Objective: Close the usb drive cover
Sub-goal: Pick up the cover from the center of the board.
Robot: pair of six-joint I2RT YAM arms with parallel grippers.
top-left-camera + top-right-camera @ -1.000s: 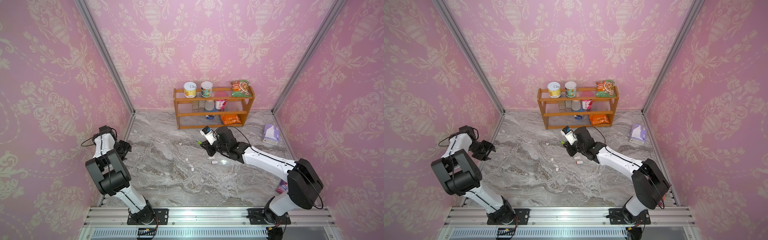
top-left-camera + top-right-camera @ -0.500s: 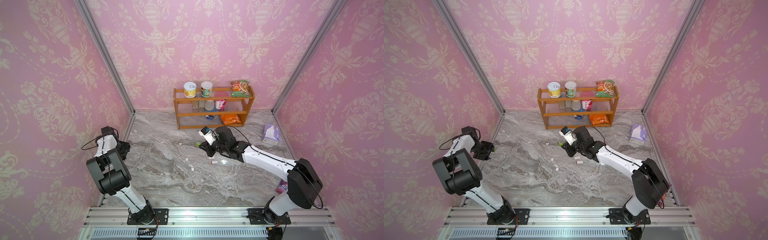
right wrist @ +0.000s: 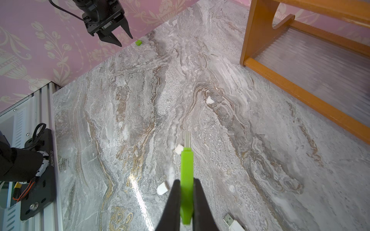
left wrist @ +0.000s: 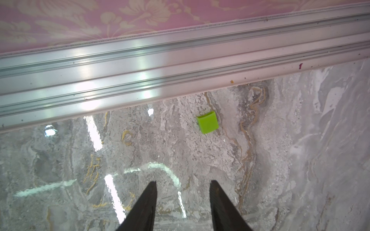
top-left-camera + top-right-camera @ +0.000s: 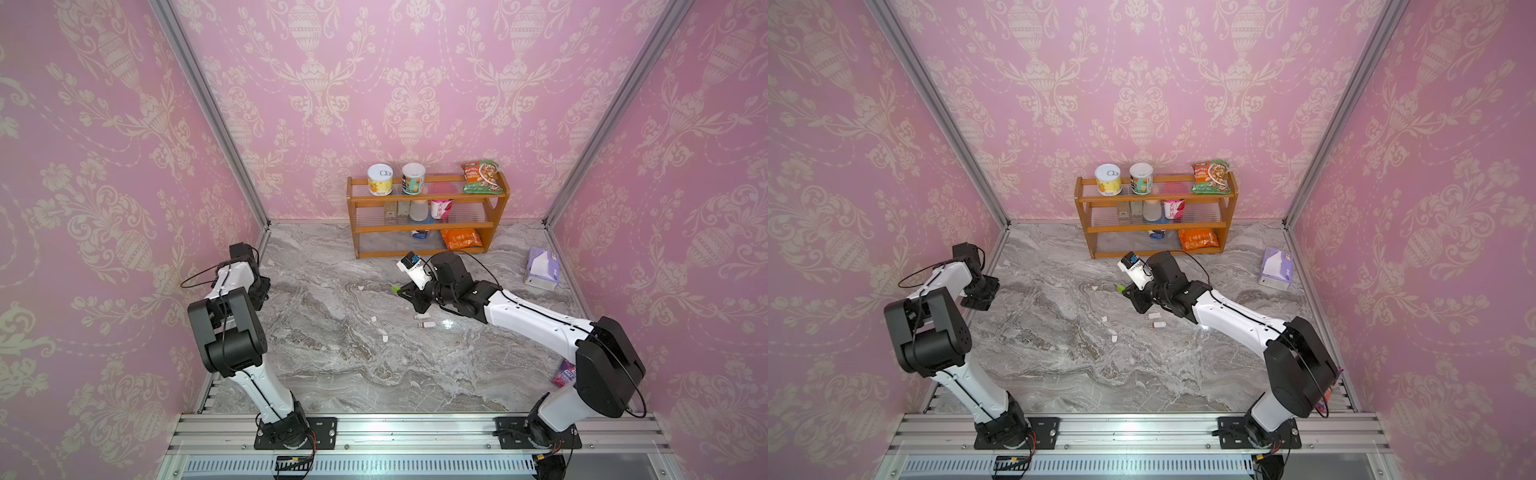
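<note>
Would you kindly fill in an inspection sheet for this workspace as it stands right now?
Surface: marble tabletop, glossy, no spills seen.
Job's things: green USB drive, plug bare, clamped in the right end effector; matching green cap lies loose near the wall rail.
Clutter: white USB drive and white caps scattered mid-table; tissue box; purple packet by the right arm's base.
End effectors: left end effector open, empty, pointing toward the cap; right shut on the drive.
Cables: a black cable loops off each arm.
Surroundings: wooden shelf holding cans and snack bags; pink wallpapered walls.
</note>
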